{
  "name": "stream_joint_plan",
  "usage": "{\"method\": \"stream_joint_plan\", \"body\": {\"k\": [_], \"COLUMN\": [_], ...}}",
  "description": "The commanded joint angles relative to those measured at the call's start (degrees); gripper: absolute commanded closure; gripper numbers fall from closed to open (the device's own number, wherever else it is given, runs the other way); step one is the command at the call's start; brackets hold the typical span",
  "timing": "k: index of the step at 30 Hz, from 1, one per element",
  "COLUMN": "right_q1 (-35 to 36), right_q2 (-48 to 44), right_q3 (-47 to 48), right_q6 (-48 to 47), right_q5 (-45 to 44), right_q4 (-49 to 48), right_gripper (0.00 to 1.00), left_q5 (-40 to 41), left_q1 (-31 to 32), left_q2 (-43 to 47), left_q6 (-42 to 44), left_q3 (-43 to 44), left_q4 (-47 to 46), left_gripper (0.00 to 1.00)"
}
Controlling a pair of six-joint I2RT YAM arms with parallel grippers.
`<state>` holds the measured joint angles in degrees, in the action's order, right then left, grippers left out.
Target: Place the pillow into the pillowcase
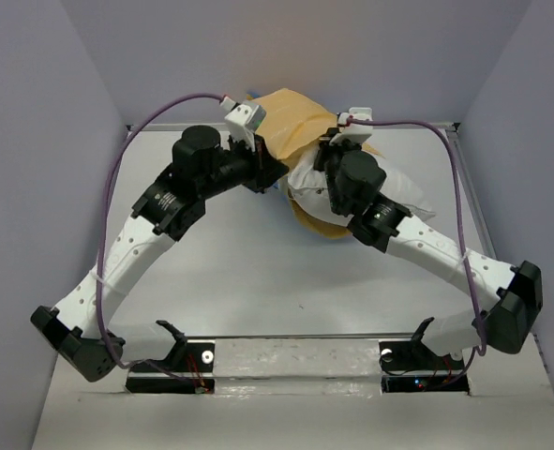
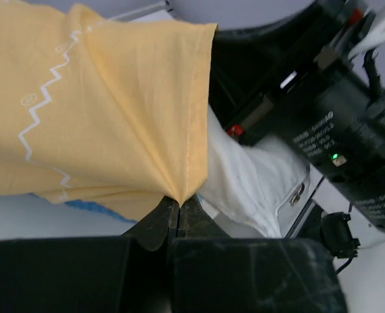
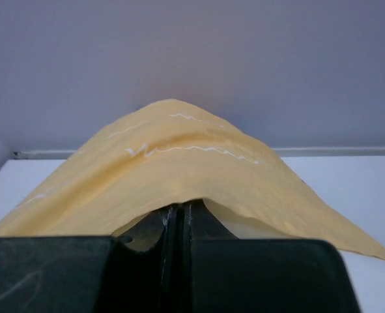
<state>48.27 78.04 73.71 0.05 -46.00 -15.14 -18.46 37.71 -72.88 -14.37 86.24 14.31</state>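
Pillowcase: the pillowcase (image 1: 291,117) sits at the far middle of the tabletop (image 1: 258,272), yellow side up. Its open edge is lifted between the two arms.
Pillow: the pillow (image 1: 306,180) lies just in front of the opening and under it. Its white bulk spreads toward the near right, below the right arm.
Done so far: both sides of the opening look gripped and raised. In the left wrist view the yellow hem hangs over the near part of the pillow, so the mouth seems to have started over it.
Left to do: most of the pillow shows outside the cloth. By my reading the sleeve has to be drawn along the rest of it. How much is inside cannot be told from these views.
Left end effector: the left end effector (image 2: 179,203) has its jaws pressed together on the stitched hem, and the cloth fans up from the pinch.
Right end effector: the right end effector (image 3: 181,210) is likewise clamped on a yellow edge, with the cloth rising in a tent above it.
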Motion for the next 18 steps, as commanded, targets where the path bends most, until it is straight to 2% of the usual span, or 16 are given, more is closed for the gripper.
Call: {"method": "stream_joint_plan", "body": {"k": [1, 2, 3, 5, 8, 10, 11, 12, 13, 14, 15, 16, 17, 18], "right_q1": [-0.9, -0.9, -0.9, -0.9, -0.9, 1.3, 2.7, 5.2, 6.0, 6.0, 6.0, 5.1, 4.5, 3.6], "right_q2": [0.6, 1.0, 1.1, -1.3, -7.5, -7.9, -4.2, -0.4, 4.2, 13.0, 15.8, 16.9, 16.3, 11.7], "right_q3": [5.1, 6.3, 7.9, 7.5, 6.6, 5.1, 4.4, 4.4, 5.3, 5.6, 5.5, 5.0, 4.0, 2.9], "right_q6": [-9.0, -12.7, -20.8, -29.0, -25.4, -19.1, -18.3, -19.1, -20.7, -26.6, -29.2, -31.2, -32.4, -31.2], "right_q5": [-4.4, -5.4, -7.4, -8.3, -4.0, 1.1, 1.5, 1.0, -0.7, -5.5, -7.5, -8.5, -8.7, -7.2], "right_q4": [-15.2, -17.1, -19.5, -28.0, -23.7, -19.1, -19.3, -19.5, -21.6, -28.3, -28.4, -34.7, -36.7, -36.9], "right_gripper": [1.0, 1.0, 1.0, 1.0, 1.0, 1.0, 1.0, 1.0, 1.0, 1.0, 1.0, 1.0, 1.0, 1.0], "left_q5": [-7.6, -7.6, -7.6, -7.6, -12.6, -16.9, -18.3, -18.0, -17.4, -17.7, -18.7, -19.9, -20.5, -20.7], "left_q1": [-1.3, -1.3, -1.8, -3.1, -4.1, -3.4, -2.3, -0.6, 3.2, 4.9, 6.0, 6.6, 6.9, 6.9], "left_q2": [9.8, 10.3, 10.7, 11.0, 9.2, 4.6, 2.5, -1.2, -3.1, -6.9, -8.5, -9.6, -10.5, -11.7], "left_q6": [0.6, 0.8, 1.4, 2.8, 0.5, -2.1, -3.7, -3.7, -3.6, -2.9, -2.9, -3.3, -3.5, -3.0], "left_q3": [-7.7, -7.8, -7.7, -7.3, -3.2, 5.0, 9.0, 13.1, 22.4, 27.5, 31.9, 36.2, 42.9, 45.7], "left_q4": [3.8, 4.6, 6.4, 7.5, 5.2, 2.2, 2.0, 2.8, 4.0, 7.3, 8.7, 9.6, 10.5, 12.8], "left_gripper": [1.0, 1.0, 1.0, 1.0, 1.0, 1.0, 1.0, 1.0, 1.0, 1.0, 1.0, 1.0, 1.0, 1.0]}}
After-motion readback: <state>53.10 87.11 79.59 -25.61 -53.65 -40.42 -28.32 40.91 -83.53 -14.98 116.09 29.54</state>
